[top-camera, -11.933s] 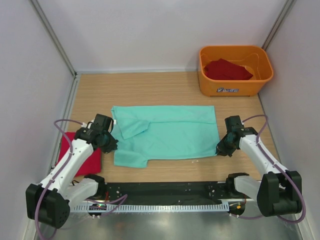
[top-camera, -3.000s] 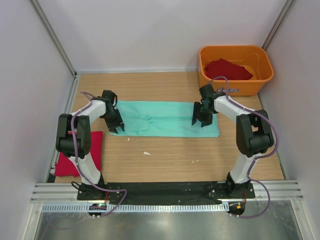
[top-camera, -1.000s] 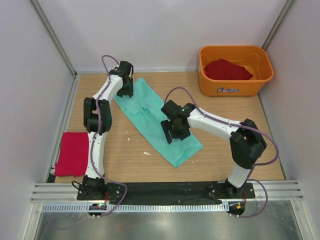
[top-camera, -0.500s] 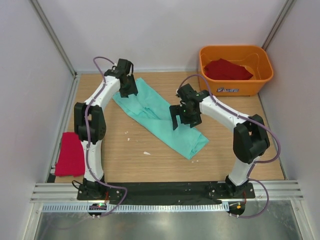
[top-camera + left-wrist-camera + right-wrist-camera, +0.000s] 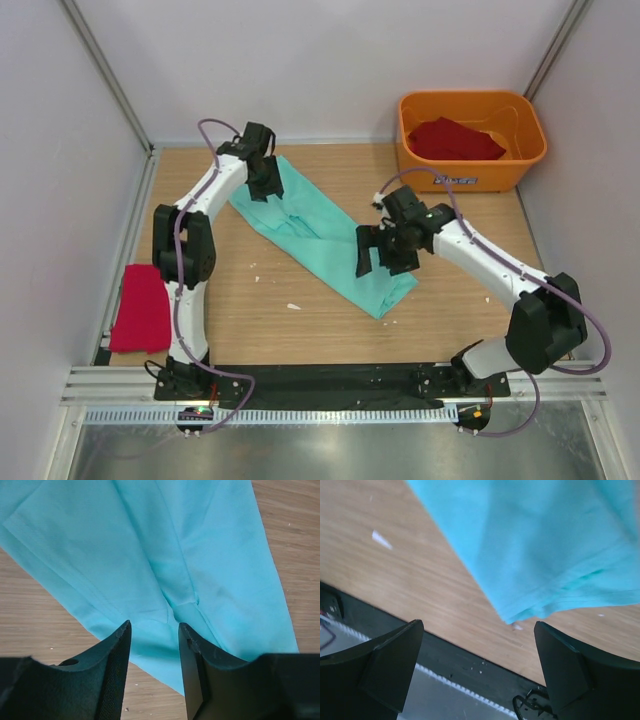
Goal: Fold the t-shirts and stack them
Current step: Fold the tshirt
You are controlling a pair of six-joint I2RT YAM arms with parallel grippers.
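The mint-green t-shirt (image 5: 320, 235) lies folded into a long strip, running diagonally from far left to near right on the wooden table. My left gripper (image 5: 268, 185) hovers over its far end. In the left wrist view the left gripper (image 5: 154, 625) is open, its jaws a little apart, with the flat t-shirt (image 5: 150, 545) and bare wood showing between them. My right gripper (image 5: 383, 258) is open wide just above the strip's near end. Nothing sits in the right gripper (image 5: 479, 625), and the t-shirt (image 5: 545, 540) ends beyond it. A folded red t-shirt (image 5: 143, 305) lies at the left edge.
An orange tub (image 5: 470, 180) stands at the far right corner with another red t-shirt (image 5: 455, 138) bundled inside. The black base rail (image 5: 330, 380) runs along the near edge. Small white scraps (image 5: 293, 306) lie on the wood near the strip.
My right gripper has opened wide and moved to just above the strip's near end. The strip has turned diagonal. My left gripper has moved to the far end.
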